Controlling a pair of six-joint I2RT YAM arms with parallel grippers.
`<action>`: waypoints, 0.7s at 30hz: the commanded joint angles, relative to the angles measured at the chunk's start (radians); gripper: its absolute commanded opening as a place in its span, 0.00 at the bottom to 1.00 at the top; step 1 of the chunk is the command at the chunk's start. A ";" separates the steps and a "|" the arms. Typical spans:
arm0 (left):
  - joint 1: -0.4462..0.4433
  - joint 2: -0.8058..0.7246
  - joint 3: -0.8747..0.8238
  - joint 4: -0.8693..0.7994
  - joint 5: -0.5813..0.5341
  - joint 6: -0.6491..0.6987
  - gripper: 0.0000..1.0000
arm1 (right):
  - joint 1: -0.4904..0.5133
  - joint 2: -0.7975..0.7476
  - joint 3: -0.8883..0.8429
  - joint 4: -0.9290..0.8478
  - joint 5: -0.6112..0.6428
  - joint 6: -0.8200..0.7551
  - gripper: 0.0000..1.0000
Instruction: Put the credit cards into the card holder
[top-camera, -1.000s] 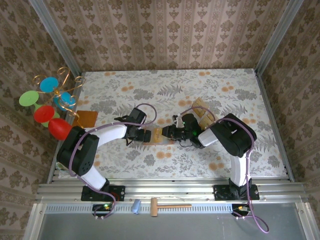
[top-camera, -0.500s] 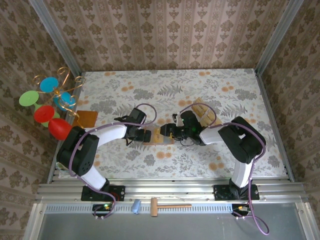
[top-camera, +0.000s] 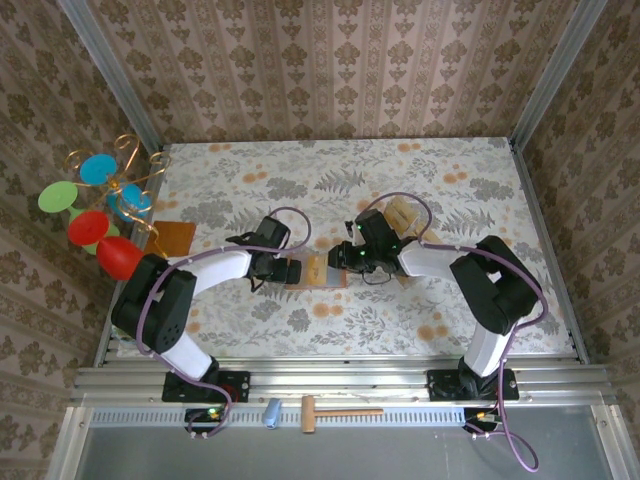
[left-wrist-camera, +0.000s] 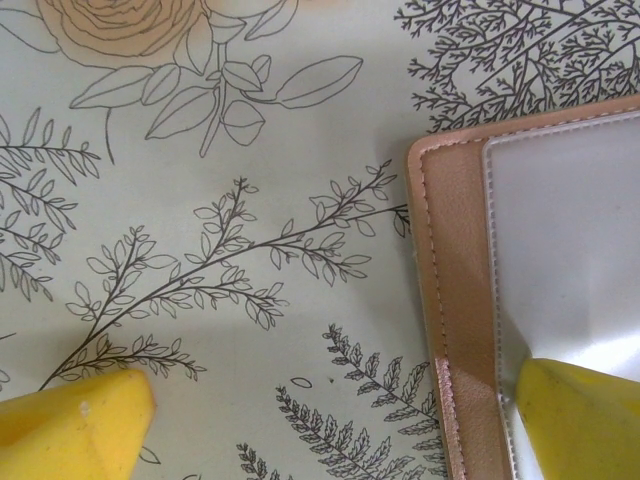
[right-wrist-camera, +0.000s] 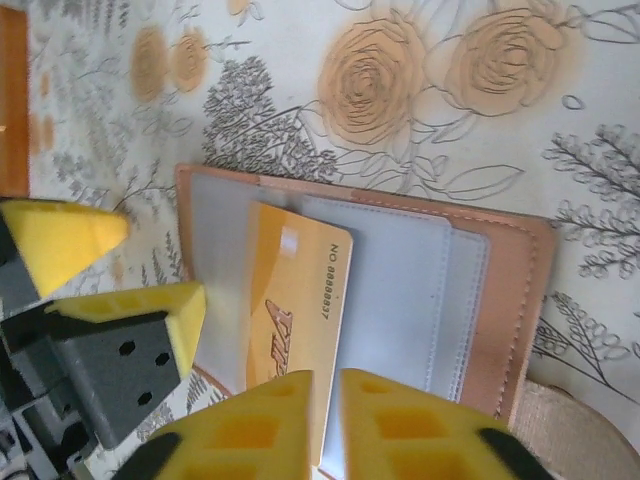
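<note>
The card holder (top-camera: 322, 271) lies open mid-surface (top-camera: 450, 180) between my hands: my left hand (top-camera: 284, 272) over its left edge, my right hand (top-camera: 347, 257) at its right. One card (right-wrist-camera: 295, 310) sits in it; a wooden object lies farther right.

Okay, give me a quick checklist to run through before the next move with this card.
1. The card holder lies open: ok.
2. The left hand is open and touches the card holder: ok.
3. The right hand is closing, over the card's end: ok.
4. The card sits fully inside a pocket: not ok, most of its face shows.
5. A wooden object lies nearby: ok.
</note>
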 joint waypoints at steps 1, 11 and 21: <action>0.019 0.014 -0.031 -0.016 -0.008 -0.015 0.95 | 0.025 0.023 0.054 -0.142 0.089 -0.046 0.06; 0.023 0.012 -0.034 -0.008 -0.002 -0.014 0.95 | 0.069 0.100 0.149 -0.212 0.136 -0.067 0.00; 0.023 0.012 -0.044 0.004 0.003 -0.016 0.95 | 0.091 0.147 0.183 -0.220 0.134 -0.065 0.00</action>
